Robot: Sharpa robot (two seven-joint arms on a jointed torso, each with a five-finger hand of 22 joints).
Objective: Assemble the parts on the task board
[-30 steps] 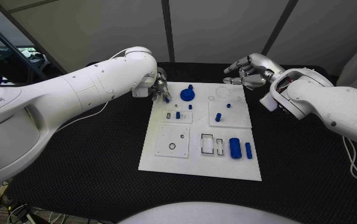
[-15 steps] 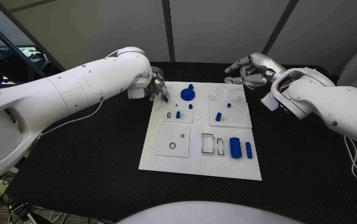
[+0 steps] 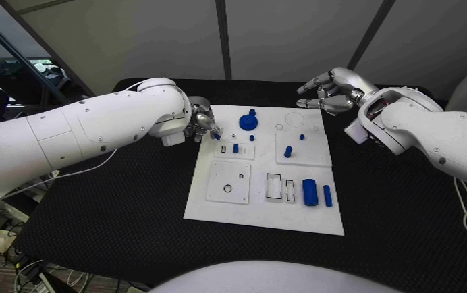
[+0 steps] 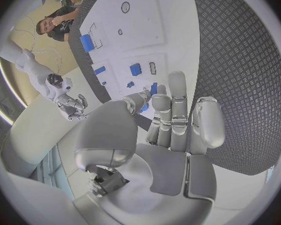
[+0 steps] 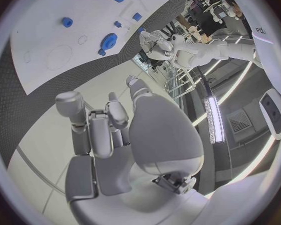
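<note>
Hovering at the task board's (image 3: 226, 206) upper-left corner, the left hand (image 3: 204, 123) pinched a small blue part (image 3: 215, 133); the right hand (image 3: 332, 94) stayed off the board, fingers loosely curled, holding nothing.

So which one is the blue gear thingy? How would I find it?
Look at the white task board in the middle of the black table. Go to its far edge, near the left hand. The gear is the round, flat blue piece with a small knob beside it; its neighbours are thin little pegs.
</note>
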